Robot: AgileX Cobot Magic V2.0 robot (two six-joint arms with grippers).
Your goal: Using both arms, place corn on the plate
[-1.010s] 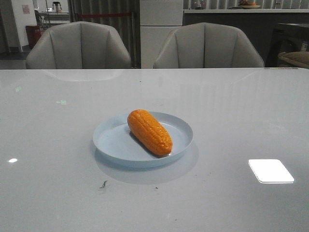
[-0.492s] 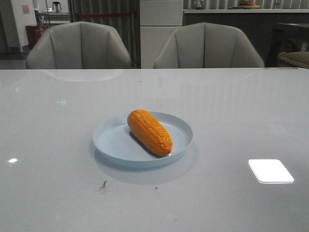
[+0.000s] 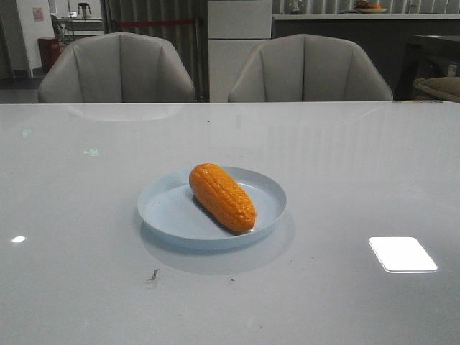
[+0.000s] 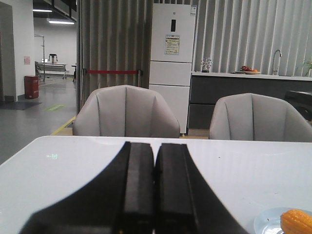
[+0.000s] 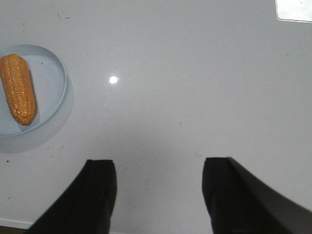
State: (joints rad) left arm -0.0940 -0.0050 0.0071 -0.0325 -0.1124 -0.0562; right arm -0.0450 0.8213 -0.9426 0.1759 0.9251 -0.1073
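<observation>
Left gripper (image 4: 155, 195) jaws pressed together, empty; right gripper (image 5: 161, 195) jaws spread wide, empty.

Dim, greyish indoor light, bright ceiling-lamp glare on the glossy table (image 3: 402, 253), soft shadows, perhaps slight graininess

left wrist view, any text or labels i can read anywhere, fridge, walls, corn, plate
None can be read.
Fridge: a sticker and a dark panel on the upper door, print too small to read.
Far wall: a small pink sign, blurred.
Corn, plate and table: no text or markings visible.
</observation>
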